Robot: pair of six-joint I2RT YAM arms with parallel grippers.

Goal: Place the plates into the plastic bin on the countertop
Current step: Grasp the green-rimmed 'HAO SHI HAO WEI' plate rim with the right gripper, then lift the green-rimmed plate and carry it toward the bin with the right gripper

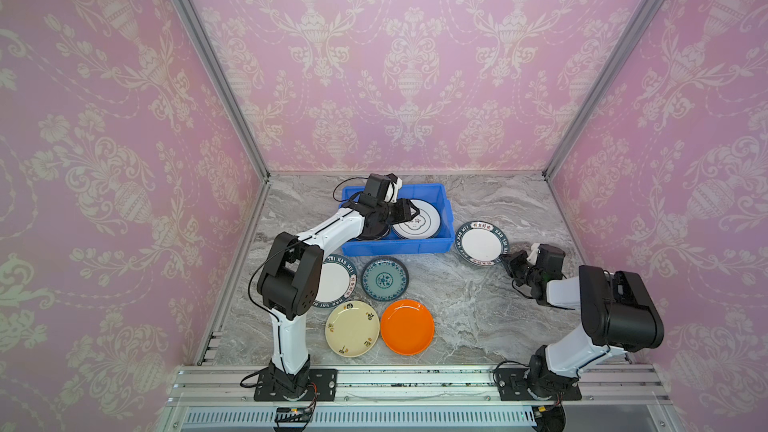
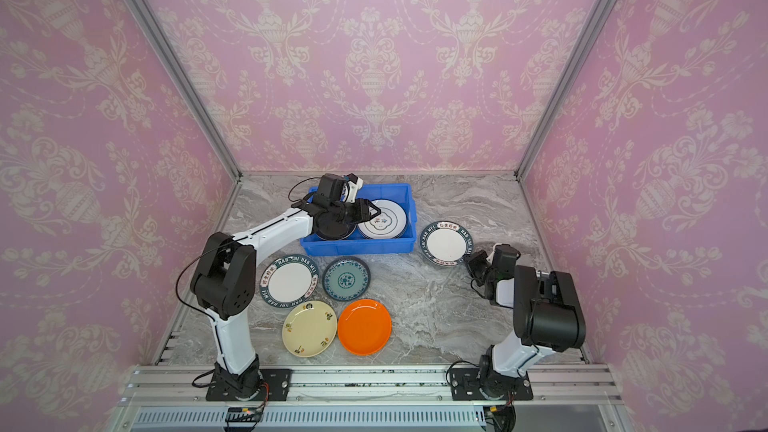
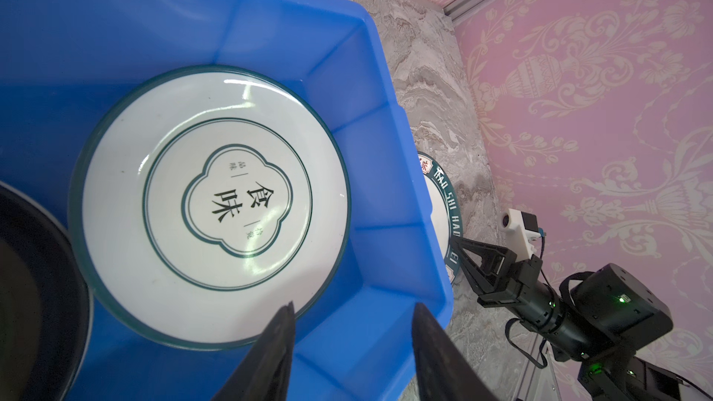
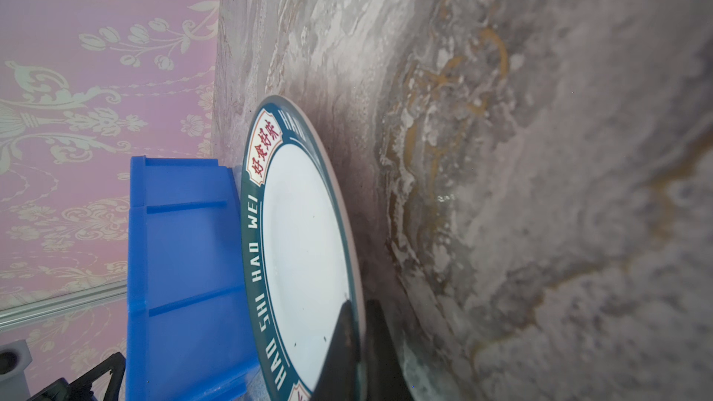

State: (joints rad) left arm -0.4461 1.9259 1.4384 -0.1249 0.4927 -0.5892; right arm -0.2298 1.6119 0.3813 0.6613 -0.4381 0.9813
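Beside the plastic bin (image 4: 185, 264) on the countertop (image 4: 540, 148), the right gripper (image 4: 359, 304) is pinching the rim of a lettered plate (image 4: 304, 233); over the bin, the left gripper (image 3: 353, 304) is hanging spread above a white ringed plate (image 3: 216, 206)

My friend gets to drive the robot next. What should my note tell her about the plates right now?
Left end effector: open and empty, over the plastic bin.
Right end effector: shut on the rim of a lettered plate just right of the bin, at the countertop.
Done: a black plate and a white ringed plate lie in the bin.
Left: the gripped plate, then the second lettered plate, teal plate, cream plate and orange plate, all on the countertop in front of the bin.
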